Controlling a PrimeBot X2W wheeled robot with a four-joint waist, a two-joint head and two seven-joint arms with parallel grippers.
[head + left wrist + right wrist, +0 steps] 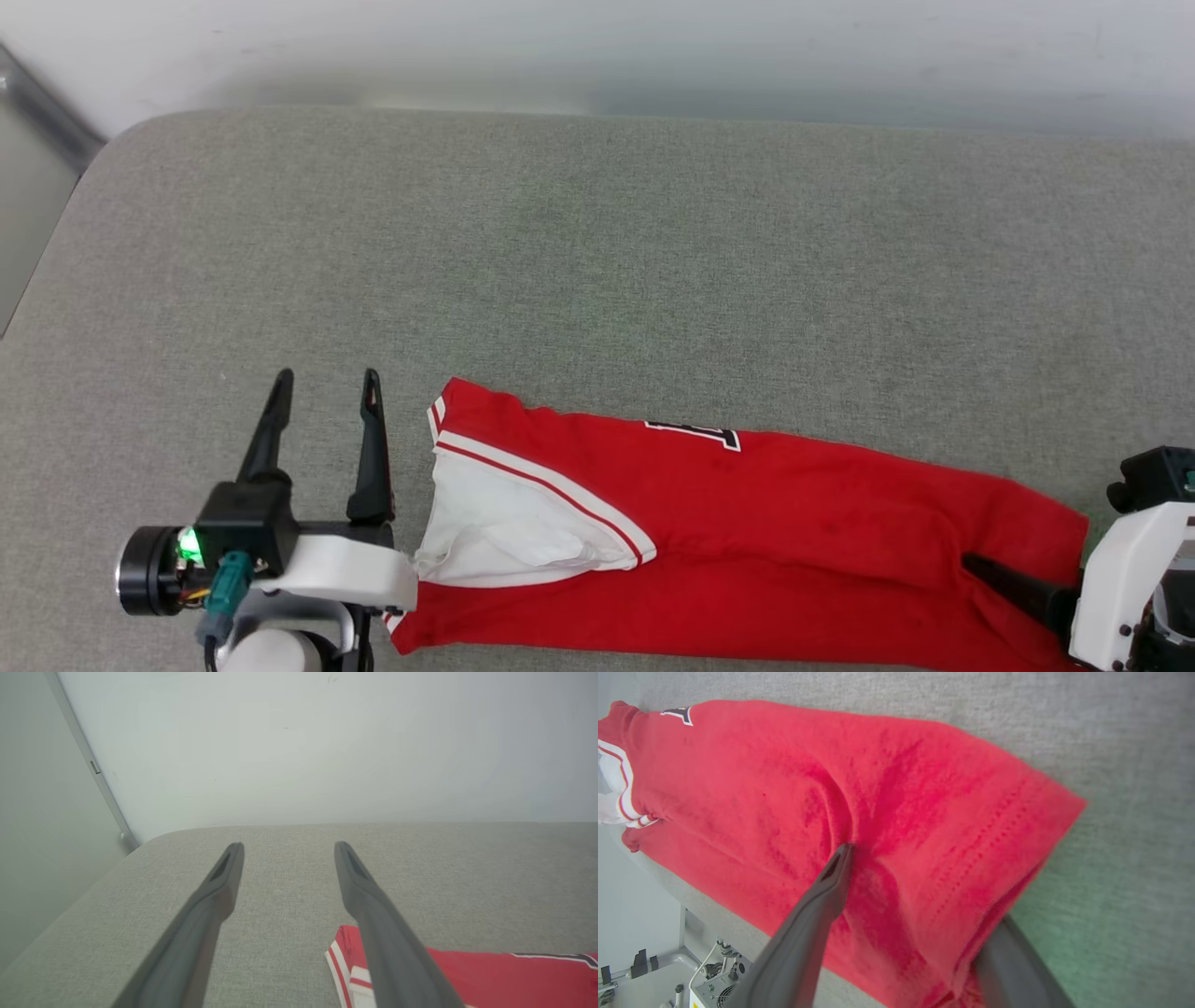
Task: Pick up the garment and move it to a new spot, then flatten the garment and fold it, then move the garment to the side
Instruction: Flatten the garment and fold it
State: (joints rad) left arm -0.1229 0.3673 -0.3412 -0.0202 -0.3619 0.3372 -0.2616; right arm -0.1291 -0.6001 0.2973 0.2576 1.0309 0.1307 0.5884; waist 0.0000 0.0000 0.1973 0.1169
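Since the red jersey T-shirt with white short sleeves lies as a long narrow strip along the near edge of the grey cloth-covered counter, the step in hand is judged to be the folding. The right hand is set wide over the hem end, toward the near right corner. One dark finger is laid on top of the red cloth and the other is partly hidden under its edge, so nothing is gripped yet. Before this hand is closed, all layers should be taken between the fingers, so that the strip is not pulled apart when lifted. The left hand is held wide and empty just beside the white sleeve, apart from it. It should probably be brought onto that end, so that both ends are controlled. No container is involved: the garment rests directly on the counter.
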